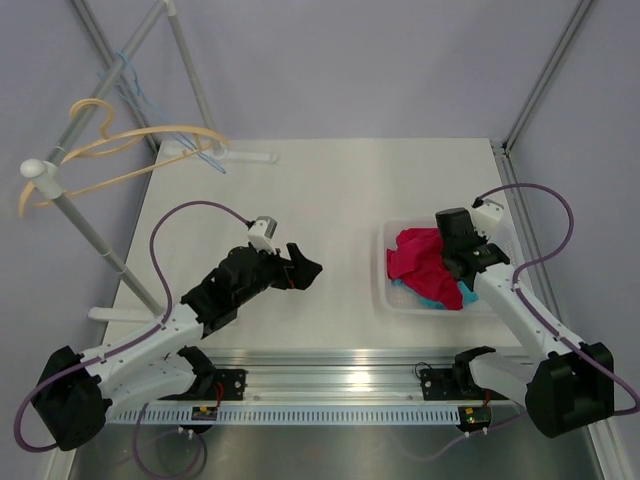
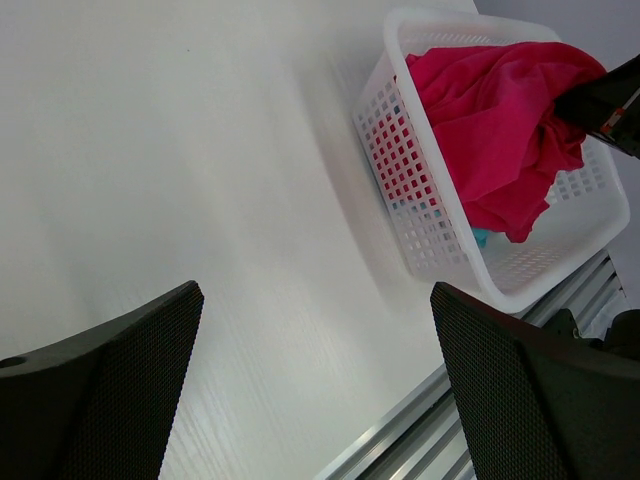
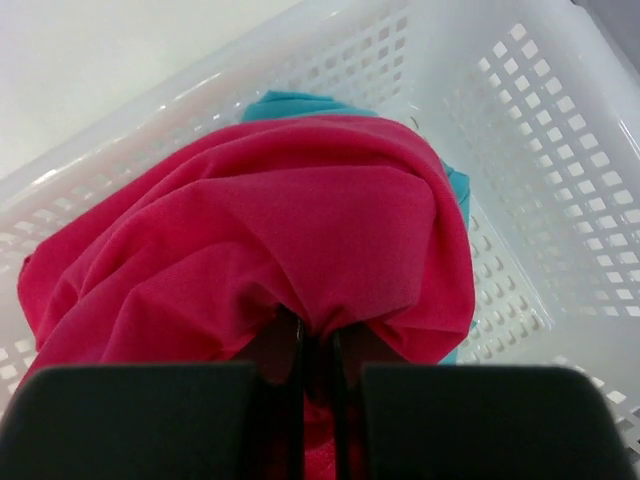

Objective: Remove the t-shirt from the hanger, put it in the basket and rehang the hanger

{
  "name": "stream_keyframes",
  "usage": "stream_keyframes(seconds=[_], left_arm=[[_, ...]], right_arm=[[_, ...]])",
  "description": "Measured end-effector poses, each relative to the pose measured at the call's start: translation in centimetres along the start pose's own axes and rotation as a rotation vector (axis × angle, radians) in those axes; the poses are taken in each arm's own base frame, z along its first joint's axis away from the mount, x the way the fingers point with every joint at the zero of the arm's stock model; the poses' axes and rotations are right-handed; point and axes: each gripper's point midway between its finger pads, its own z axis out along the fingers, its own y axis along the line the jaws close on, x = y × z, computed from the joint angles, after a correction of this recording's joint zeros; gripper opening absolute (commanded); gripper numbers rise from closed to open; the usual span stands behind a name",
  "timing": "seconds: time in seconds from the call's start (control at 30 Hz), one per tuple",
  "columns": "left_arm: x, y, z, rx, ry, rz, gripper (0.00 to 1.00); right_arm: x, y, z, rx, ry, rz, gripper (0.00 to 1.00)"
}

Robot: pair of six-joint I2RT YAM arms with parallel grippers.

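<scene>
In the top external view, the left pincer (image 1: 300, 268) is seen over the middle of the white counter (image 1: 330, 190), its fingers spread apart and nothing held. Further right, the right pincer (image 3: 315, 345) is clamped on a fold of the crimson fabric t-shirt (image 3: 300, 220), which is heaped in the white perforated plastic basket (image 3: 560, 150) over a teal garment (image 3: 300, 105). At the far left, the cream curved hanger (image 1: 160, 129) is seen bare on the grey metal rack (image 1: 90, 232). The shirt lies directly under the right pincer, so only a release is judged to remain.
</scene>
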Motion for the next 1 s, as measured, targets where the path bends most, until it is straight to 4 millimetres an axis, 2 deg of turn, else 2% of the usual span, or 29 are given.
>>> stream_keyframes(seconds=[0.07, 0.13, 0.17, 0.2, 0.3, 0.33, 0.4, 0.47, 0.53, 0.67, 0.73, 0.83, 0.93, 1.0], left_arm=[[0.0, 0.0, 0.0, 0.000, 0.001, 0.001, 0.99], [0.0, 0.0, 0.0, -0.001, 0.001, 0.002, 0.99], [0.0, 0.0, 0.0, -0.001, 0.001, 0.002, 0.99], [0.0, 0.0, 0.0, -0.001, 0.000, 0.002, 0.99], [0.0, 0.0, 0.0, 0.001, -0.001, 0.008, 0.99], [0.0, 0.0, 0.0, 0.002, 0.000, 0.010, 0.99], [0.0, 0.0, 0.0, 0.001, 0.000, 0.014, 0.99], [0.0, 0.0, 0.0, 0.001, 0.001, 0.020, 0.99], [0.0, 0.0, 0.0, 0.001, 0.001, 0.023, 0.99], [0.1, 0.0, 0.0, 0.001, 0.002, 0.025, 0.99], [0.6, 0.3, 0.3, -0.007, 0.018, 0.026, 0.99], [1.4, 0.7, 0.9, -0.021, 0.046, 0.027, 0.99], [1.9, 0.9, 1.1, -0.029, 0.064, 0.029, 0.99], [1.9, 0.8, 1.1, -0.025, 0.063, 0.029, 0.99]], right_arm=[[-0.2, 0.0, 0.4, -0.001, 0.005, 0.021, 0.20], [-0.1, -0.1, 1.0, 0.012, 0.021, 0.031, 0.37], [0.0, -0.1, 1.2, 0.019, 0.032, 0.029, 0.45], [0.2, 0.0, 1.5, 0.020, 0.044, 0.022, 0.62], [0.6, 0.5, 1.5, -0.004, 0.070, 0.001, 0.66], [0.6, 0.7, 1.3, -0.025, 0.075, 0.000, 0.74], [0.0, 1.2, 0.4, -0.072, 0.078, 0.003, 0.76], [-1.6, 1.6, -1.2, -0.117, 0.065, 0.012, 0.85], [-4.2, 2.2, -3.2, -0.170, 0.030, 0.035, 0.88], [-10.6, 3.2, -8.9, -0.327, -0.094, 0.119, 0.92], [-12.3, 3.5, -10.7, -0.383, -0.133, 0.140, 0.92], [-12.5, 4.6, -10.8, -0.427, -0.123, 0.131, 0.92], [-10.2, 6.5, -8.1, -0.418, -0.032, 0.096, 0.92], [-7.1, 7.4, -5.2, -0.386, 0.052, 0.085, 0.93]])
